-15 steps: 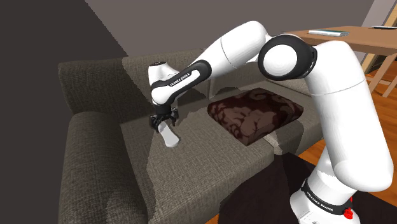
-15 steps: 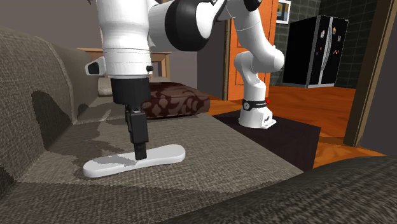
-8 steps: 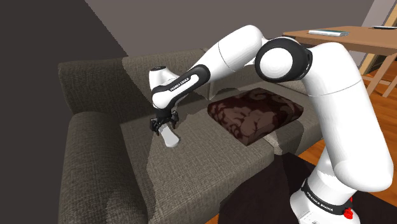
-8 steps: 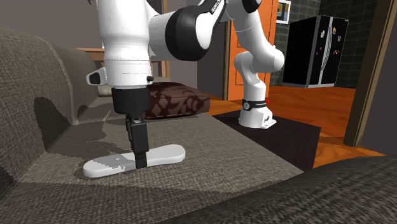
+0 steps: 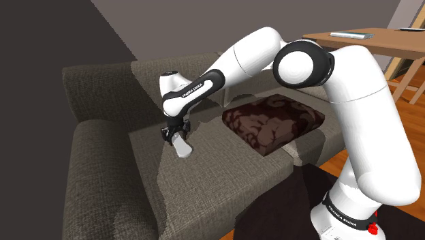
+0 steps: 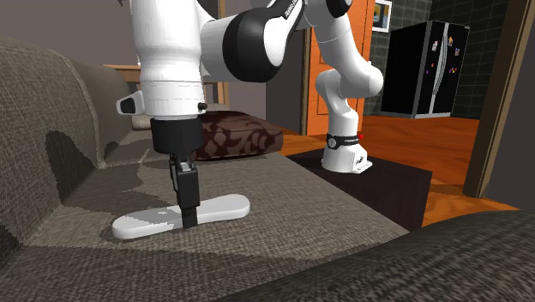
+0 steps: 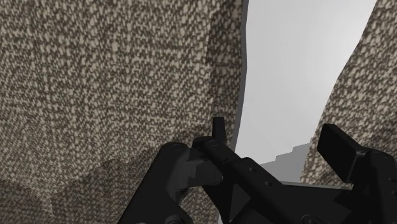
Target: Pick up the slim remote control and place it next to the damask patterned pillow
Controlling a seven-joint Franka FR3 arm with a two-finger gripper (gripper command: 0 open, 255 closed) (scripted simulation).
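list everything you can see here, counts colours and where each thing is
sofa: 1, grey-brown woven, shoulder view's left and middle
remote: 1, white, flat on the sofa seat
pillow: 1, dark brown patterned, on the seat, to the shoulder view's right of the remote
table: 1, wooden, behind the sofa, shoulder view's upper right
fridge: 1, black, far back in the second exterior view
rug: 1, dark, on the floor beside the sofa
arm: 1, white with dark joints, reaching over the seat
gripper: 1, black, down at the remote
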